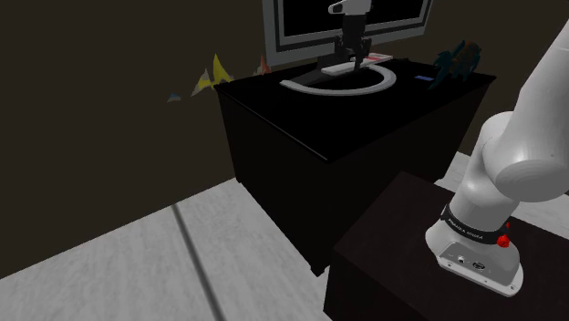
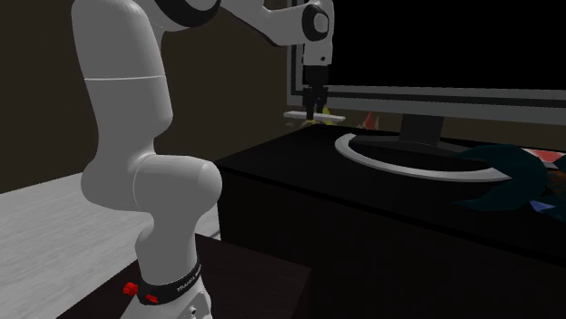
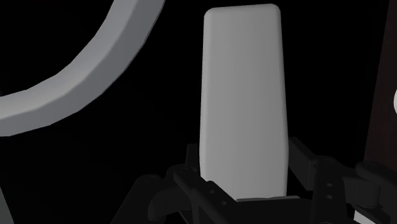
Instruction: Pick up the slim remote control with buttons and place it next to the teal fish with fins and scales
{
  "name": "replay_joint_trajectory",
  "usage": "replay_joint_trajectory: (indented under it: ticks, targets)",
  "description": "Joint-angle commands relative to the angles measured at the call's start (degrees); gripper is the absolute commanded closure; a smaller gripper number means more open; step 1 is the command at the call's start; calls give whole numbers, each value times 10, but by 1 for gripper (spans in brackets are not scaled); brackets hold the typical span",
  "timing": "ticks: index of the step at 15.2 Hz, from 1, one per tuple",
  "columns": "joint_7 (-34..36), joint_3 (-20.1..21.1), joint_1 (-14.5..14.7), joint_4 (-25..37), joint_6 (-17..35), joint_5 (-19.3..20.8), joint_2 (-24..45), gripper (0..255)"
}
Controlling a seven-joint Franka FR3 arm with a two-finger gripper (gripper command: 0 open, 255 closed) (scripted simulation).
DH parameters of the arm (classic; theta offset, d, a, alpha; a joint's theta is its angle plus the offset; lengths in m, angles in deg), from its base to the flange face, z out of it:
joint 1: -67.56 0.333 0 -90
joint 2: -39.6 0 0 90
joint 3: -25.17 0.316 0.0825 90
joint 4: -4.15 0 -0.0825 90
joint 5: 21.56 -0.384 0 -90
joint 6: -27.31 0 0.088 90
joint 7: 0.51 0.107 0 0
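1. Gripping the remote [image 3: 242,95], the claw [image 1: 350,53] is clenched around its middle, over the cabinet [image 1: 274,98]
2. Best carried level toward the fish [image 1: 456,62], at 2 o'clock in the shoulder view, clearing the TV base [image 1: 383,85], then set down beside it
3. Black cabinet against a dark wall [image 1: 91,55], pale floor [image 1: 109,264] at 7 o'clock

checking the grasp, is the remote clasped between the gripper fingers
Yes, the pale grey remote sits clasped between the gripper's two black fingers.

One remote [image 3: 242,102], one fish [image 1: 456,62], one monitor [image 1: 305,20]
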Motion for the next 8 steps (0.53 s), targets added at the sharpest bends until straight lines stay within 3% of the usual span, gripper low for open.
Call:
replay_joint_trajectory:
  ticks: [1, 8]
  targets:
    - [0, 0, 0, 15, -16, 1, -1, 255]
    - [-4, -1, 0, 77, -71, -4, 7, 255]
